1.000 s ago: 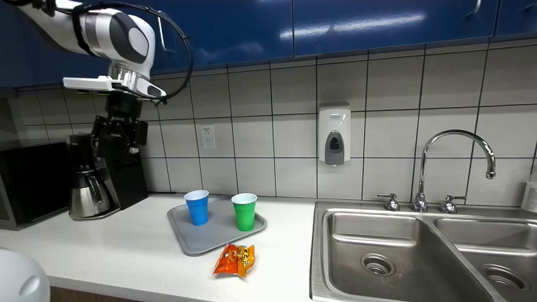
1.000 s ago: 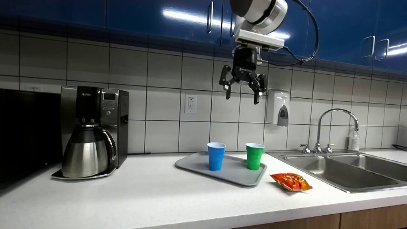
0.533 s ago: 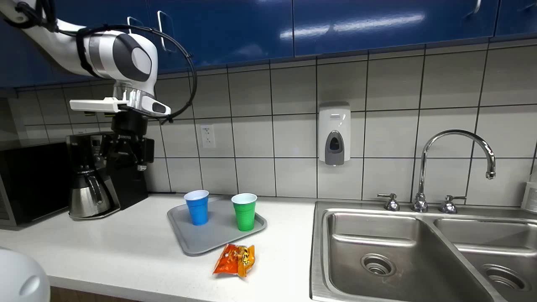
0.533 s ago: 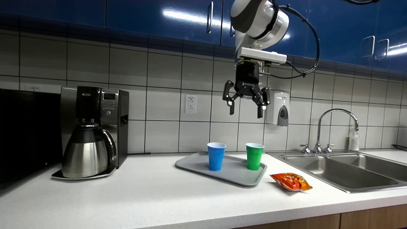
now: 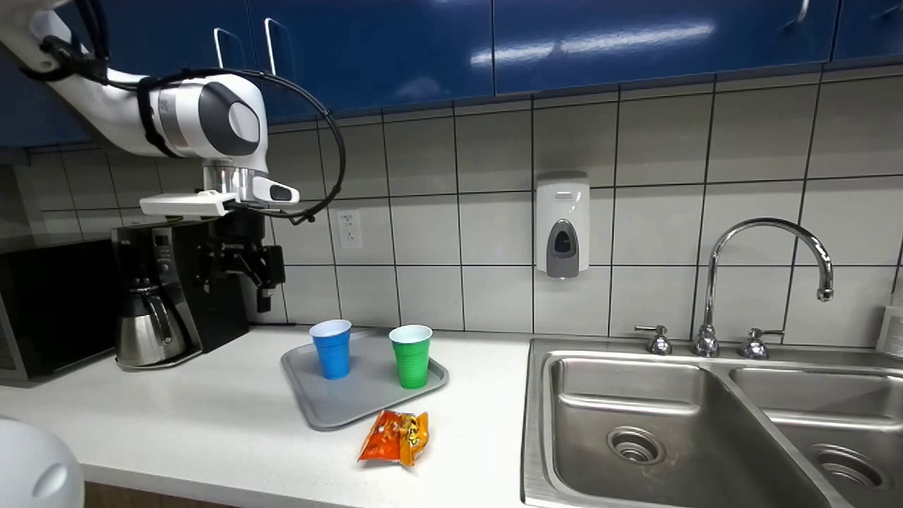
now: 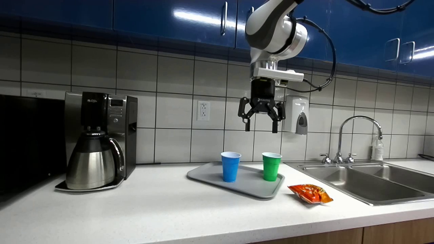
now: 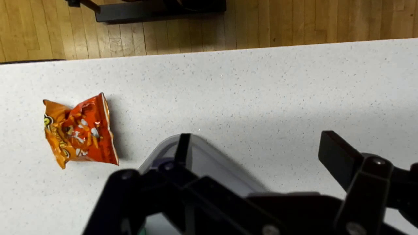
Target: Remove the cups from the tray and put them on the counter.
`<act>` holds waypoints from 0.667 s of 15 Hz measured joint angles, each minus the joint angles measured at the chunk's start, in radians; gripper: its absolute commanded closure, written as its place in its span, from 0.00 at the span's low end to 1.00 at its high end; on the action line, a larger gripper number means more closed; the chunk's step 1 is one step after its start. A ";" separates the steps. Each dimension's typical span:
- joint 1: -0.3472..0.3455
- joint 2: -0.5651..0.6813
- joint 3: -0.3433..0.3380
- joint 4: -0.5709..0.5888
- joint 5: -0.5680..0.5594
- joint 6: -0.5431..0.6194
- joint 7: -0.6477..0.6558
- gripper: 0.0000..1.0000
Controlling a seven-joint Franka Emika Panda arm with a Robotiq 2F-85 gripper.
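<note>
Plainly, your pincer (image 6: 261, 127) gaped empty; the blue plastic cup (image 6: 230, 168) and green plastic cup (image 6: 271, 168) seemed light, crushable, best clasped mid-body.

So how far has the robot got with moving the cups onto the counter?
Done: no cup yet; the blue cup and green cup both stand upright on the tray. In hand: nothing; the gripper hangs open, apart from both. Left: lifting each off and setting it on the counter.
</note>
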 measured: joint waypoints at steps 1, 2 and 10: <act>0.000 0.006 -0.002 0.000 -0.010 0.015 -0.011 0.00; 0.000 0.011 -0.004 0.000 -0.017 0.027 -0.022 0.00; -0.003 0.072 -0.038 0.014 -0.030 0.088 -0.156 0.00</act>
